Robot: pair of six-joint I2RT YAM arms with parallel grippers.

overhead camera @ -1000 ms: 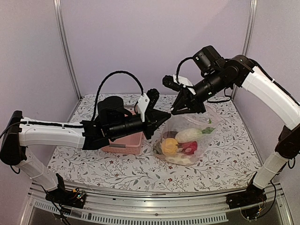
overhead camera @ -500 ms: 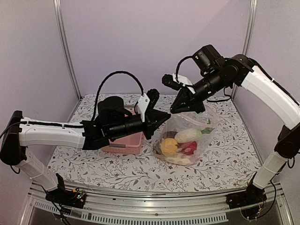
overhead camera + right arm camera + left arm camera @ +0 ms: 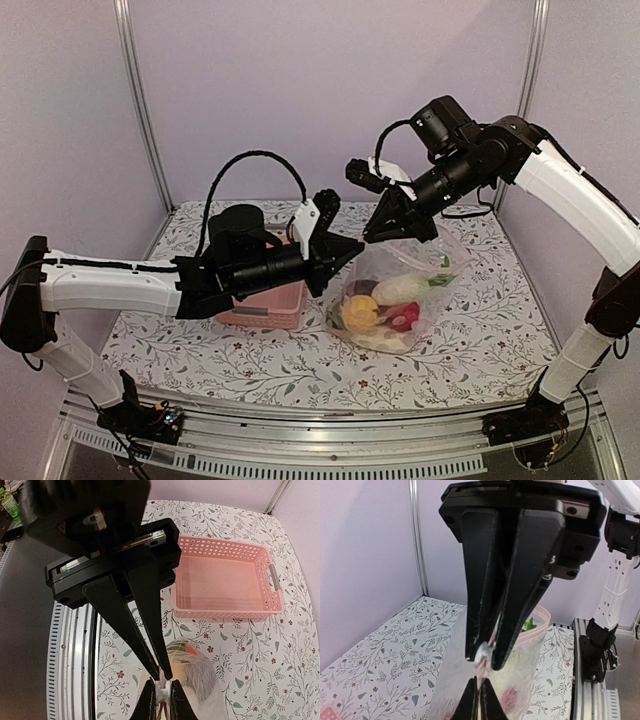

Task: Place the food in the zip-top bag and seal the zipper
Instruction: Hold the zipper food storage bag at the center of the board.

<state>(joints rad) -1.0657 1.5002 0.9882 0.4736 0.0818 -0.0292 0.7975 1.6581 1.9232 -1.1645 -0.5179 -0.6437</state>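
From above, the zip-top bag (image 3: pixel 435 262) hangs upright beside the pink basket (image 3: pixel 268 308), mouth uppermost. It holds a yellow piece (image 3: pixel 361 312), a red piece (image 3: pixel 405 318) and the white radish (image 3: pixel 400 288), and little has changed since a second ago. Both wrist views show the left gripper (image 3: pixel 479 686) and right gripper (image 3: pixel 485 659) tip to tip, each clamped on the bag's top edge.

left gripper (image 3: pixel 352 247) pinched closed, arm stretched rightward, right gripper (image 3: pixel 371 236) pinched closed, angled downward

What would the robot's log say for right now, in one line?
left gripper shut on zip-top bag top edge | right gripper shut on same edge | food inside bag | pink basket empty
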